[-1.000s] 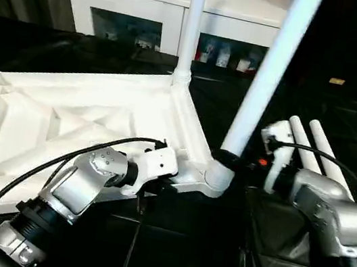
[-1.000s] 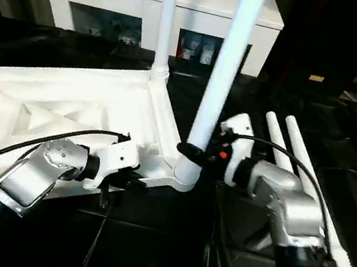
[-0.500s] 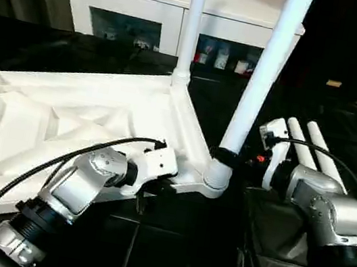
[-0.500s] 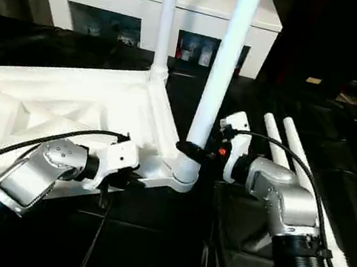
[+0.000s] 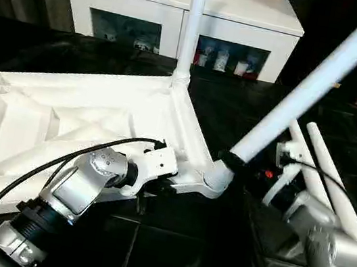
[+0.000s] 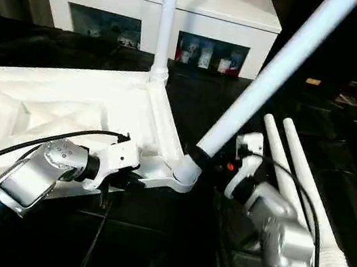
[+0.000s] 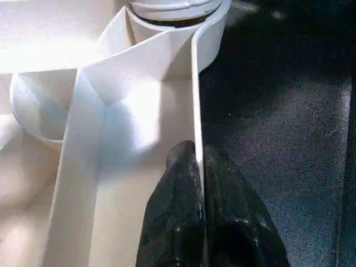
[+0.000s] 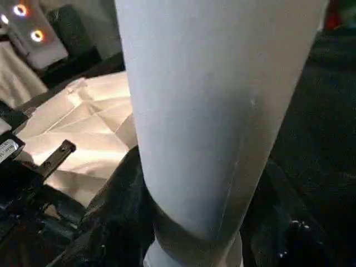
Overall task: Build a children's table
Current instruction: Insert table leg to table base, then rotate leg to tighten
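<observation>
– On the black worktop (image 5: 55, 51) lies the tabletop (image 5: 64, 121), ribs up. One leg (image 5: 193, 26) stands in the far corner socket; a second leg (image 5: 309, 87) leans out of the near socket (image 5: 216, 175).

– How will it handle?

– Light, stiff, smooth plastic, probably slippery. Low on the tube seems the best hold: the right end effector (image 8: 189, 222), closed, clasps the leaning leg there. The left end effector (image 7: 199, 167) is pinched shut on the tabletop's rim. Two spare legs (image 6: 295, 173) lie alongside.

Left gripper (image 7: 199, 183) pinched shut — right gripper (image 5: 233, 165) clamped, forearm tilted.
</observation>
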Robot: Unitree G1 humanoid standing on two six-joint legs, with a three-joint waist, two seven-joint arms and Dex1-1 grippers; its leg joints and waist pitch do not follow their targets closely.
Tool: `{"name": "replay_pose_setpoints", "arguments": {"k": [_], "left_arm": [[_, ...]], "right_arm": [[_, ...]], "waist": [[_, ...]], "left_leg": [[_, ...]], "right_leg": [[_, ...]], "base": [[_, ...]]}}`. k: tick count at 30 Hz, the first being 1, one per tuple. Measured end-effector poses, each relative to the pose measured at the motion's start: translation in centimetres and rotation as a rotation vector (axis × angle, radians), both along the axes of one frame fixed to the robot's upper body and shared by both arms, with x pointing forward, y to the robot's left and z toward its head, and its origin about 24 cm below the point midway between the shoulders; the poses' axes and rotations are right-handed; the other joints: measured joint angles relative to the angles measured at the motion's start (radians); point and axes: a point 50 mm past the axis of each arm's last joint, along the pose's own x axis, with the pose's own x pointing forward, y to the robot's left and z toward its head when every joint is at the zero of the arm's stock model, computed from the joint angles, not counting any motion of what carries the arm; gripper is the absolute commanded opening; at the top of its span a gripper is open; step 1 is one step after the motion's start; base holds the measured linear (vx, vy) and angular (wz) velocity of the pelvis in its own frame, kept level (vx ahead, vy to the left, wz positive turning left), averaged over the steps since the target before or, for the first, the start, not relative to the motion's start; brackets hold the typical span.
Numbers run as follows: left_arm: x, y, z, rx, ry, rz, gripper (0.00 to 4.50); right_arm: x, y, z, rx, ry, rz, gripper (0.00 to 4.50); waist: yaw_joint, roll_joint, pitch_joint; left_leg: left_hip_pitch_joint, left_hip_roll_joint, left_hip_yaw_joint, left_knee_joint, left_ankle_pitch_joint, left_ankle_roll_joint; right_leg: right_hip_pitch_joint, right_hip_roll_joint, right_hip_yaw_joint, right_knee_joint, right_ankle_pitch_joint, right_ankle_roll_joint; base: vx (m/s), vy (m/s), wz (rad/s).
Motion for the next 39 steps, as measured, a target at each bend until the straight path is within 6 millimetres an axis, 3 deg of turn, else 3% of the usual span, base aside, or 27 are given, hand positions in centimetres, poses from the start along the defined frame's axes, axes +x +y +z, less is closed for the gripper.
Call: {"name": "replay_pose_setpoints", "arguments": {"k": [5, 11, 26, 39], "left_arm": [[0.0, 0.1, -0.2, -0.002, 0.005, 0.0, 0.0], [0.1, 0.1, -0.2, 0.001, 0.004, -0.001, 0.0], [0.2, 0.7, -0.2, 0.02, -0.004, 0.007, 0.0], [0.3, 0.9, -0.4, 0.032, -0.003, 0.026, 0.0]], "right_arm": [[-1.1, 0.3, 0.6, -0.13, -0.075, 0.034, 1.84], [-0.7, 0.9, 1.0, -0.213, -0.09, 0.092, 1.84], [2.7, 1.6, 2.2, -0.324, -0.005, 0.293, 1.84], [3.3, 1.9, 1.4, -0.313, 0.027, 0.317, 1.84]], "waist": [[0.002, 0.007, -0.003], [-0.001, 0.009, -0.005], [-0.014, -0.015, 0.001], [-0.015, -0.025, -0.004]], "left_leg": [[0.0, 0.0, 0.0, -0.001, 0.0, 0.0], [0.001, 0.0, 0.0, -0.001, 0.0, 0.0], [0.011, 0.0, 0.0, -0.002, 0.0, 0.0], [0.015, 0.0, -0.001, -0.002, -0.001, -0.001]], "right_leg": [[0.0, 0.0, 0.0, -0.001, 0.0, 0.0], [0.001, 0.0, 0.0, -0.001, 0.0, 0.0], [0.007, 0.0, 0.0, 0.0, 0.001, 0.0], [0.007, -0.001, 0.0, -0.003, 0.0, 0.002]], "base": [[0.0, 0.0, 0.0], [0.0, 0.0, 0.0], [0.0, 0.0, 0.0], [0.0, 0.0, 0.0]]}}
